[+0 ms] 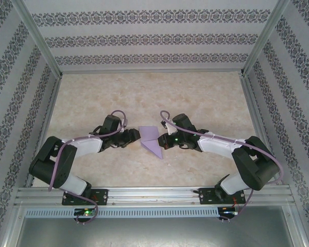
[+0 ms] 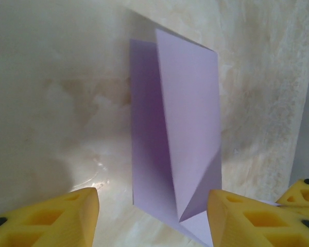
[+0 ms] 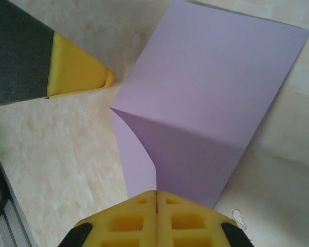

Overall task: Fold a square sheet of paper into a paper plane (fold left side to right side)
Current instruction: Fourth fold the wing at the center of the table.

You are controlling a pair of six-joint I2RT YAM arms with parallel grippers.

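The lavender sheet of paper (image 1: 150, 140) lies on the marbled table between the two arms, folded over on itself with one flap standing up off the surface. In the left wrist view the paper (image 2: 185, 118) shows a raised flap over a flat layer, and my left gripper (image 2: 153, 206) is open, one yellow finger on each side of the paper's near end. In the right wrist view my right gripper (image 3: 156, 195) is shut on the near edge of the paper (image 3: 206, 98), holding the flap up. In the top view the left gripper (image 1: 136, 136) and right gripper (image 1: 164, 144) flank the sheet.
The beige marbled tabletop (image 1: 144, 98) is boxed in by patterned walls (image 1: 149, 38) at the back and sides. An aluminium rail (image 1: 154, 193) carrying both arm bases runs along the near edge. One left finger (image 3: 77, 72) shows in the right wrist view.
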